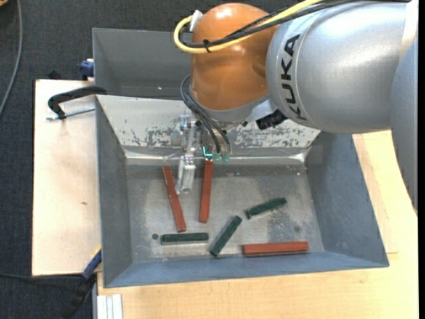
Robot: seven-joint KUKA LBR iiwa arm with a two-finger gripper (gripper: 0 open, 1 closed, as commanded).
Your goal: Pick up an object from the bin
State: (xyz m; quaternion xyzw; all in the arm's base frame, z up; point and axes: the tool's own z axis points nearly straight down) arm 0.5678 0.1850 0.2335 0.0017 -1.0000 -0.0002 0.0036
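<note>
Grey bin point(109, 198), speckled floor, sticks lying loose. You see the gripper point(188, 178) low by the back wall, under the orange cover point(226, 52). It stands between two upright-lying sticks: left red stick point(174, 206) just beside it, right red stick point(205, 193) near on the other side. Claw state: you cannot tell, wide or narrow. Toward the front lie three green sticks point(226, 235) and a third red stick point(275, 248), well apart from the gripper.

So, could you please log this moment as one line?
hand: low, between left red stick and right red stick | green sticks: nearer front
</note>
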